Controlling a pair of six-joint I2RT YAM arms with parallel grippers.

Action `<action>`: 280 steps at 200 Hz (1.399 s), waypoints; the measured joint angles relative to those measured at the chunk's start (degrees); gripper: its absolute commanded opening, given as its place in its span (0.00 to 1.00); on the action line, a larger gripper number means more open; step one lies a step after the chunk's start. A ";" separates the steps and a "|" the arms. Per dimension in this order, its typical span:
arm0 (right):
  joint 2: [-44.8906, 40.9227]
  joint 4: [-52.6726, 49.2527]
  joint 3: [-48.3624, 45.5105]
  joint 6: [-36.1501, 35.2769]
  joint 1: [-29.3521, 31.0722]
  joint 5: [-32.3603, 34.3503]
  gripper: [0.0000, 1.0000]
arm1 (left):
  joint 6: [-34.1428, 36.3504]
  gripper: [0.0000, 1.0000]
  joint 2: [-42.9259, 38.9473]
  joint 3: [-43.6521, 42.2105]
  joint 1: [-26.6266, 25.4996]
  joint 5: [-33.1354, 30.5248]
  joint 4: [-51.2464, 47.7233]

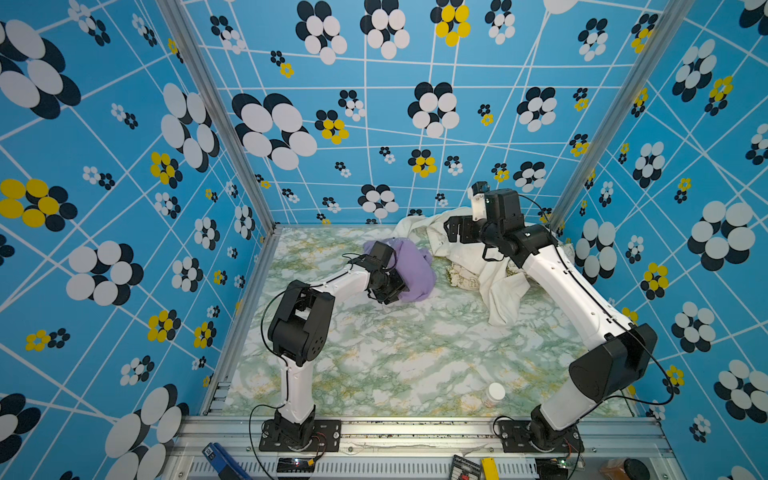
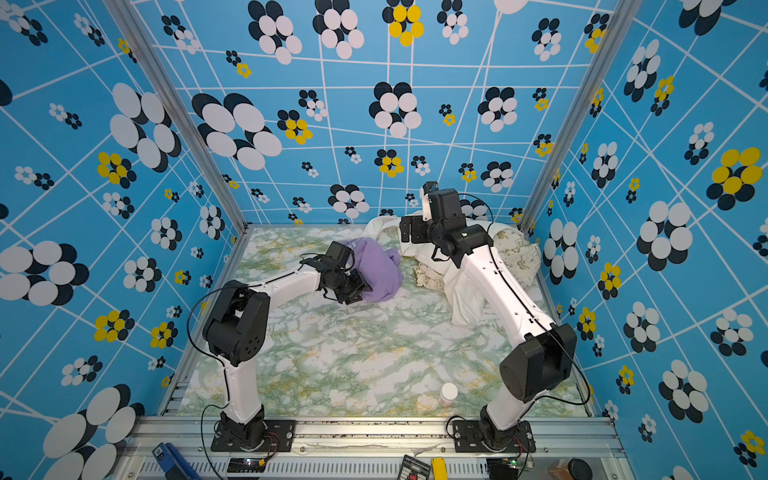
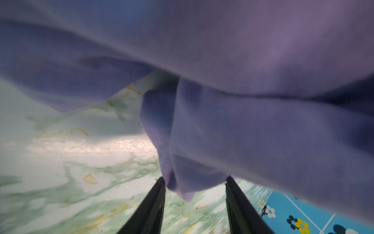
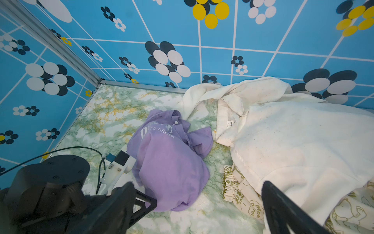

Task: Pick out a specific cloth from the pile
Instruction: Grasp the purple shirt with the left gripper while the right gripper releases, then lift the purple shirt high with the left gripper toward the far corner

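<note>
The cloth (image 1: 415,270) (image 2: 380,270) (image 4: 170,162) is a crumpled lavender garment with white lettering, lying on the marbled table just left of the pile. My left gripper (image 1: 392,293) (image 2: 357,293) (image 3: 195,180) is low at its near edge. Its jaws stand apart with a hanging purple fold (image 3: 202,162) between the tips. The pile holds a big cream-white cloth (image 1: 498,282) (image 4: 293,141) over a beige cartoon-printed one (image 1: 461,280) (image 4: 242,194). My right gripper (image 1: 453,230) (image 2: 409,235) (image 4: 199,188) hovers open above the pile's left side, holding nothing.
A small white-capped bottle (image 1: 494,392) (image 2: 449,392) stands near the front right of the table. Blue flowered walls close in the back and both sides. The pile fills the back right corner. An aluminium rail (image 1: 415,428) with tools runs along the front.
</note>
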 measured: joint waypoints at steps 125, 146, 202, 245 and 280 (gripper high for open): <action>-0.48 2.67 -2.62 0.39 -0.11 1.09 0.99 | 1.84 0.00 -9.73 3.58 7.39 -3.21 2.97; -1.20 4.28 -3.74 0.35 -0.11 1.20 0.99 | 3.48 0.00 -12.46 8.50 10.27 -4.81 3.02; -1.88 7.08 -4.17 -0.24 -0.22 1.79 0.99 | 10.10 0.00 -13.90 28.79 17.90 -11.63 -3.74; -1.88 8.17 -4.17 -0.26 -0.35 1.79 0.99 | 16.24 0.00 -6.99 55.39 23.93 -15.96 -13.00; -1.88 8.87 -4.17 -0.26 -0.50 1.79 0.99 | 18.49 0.00 2.91 78.29 27.82 -17.88 -17.57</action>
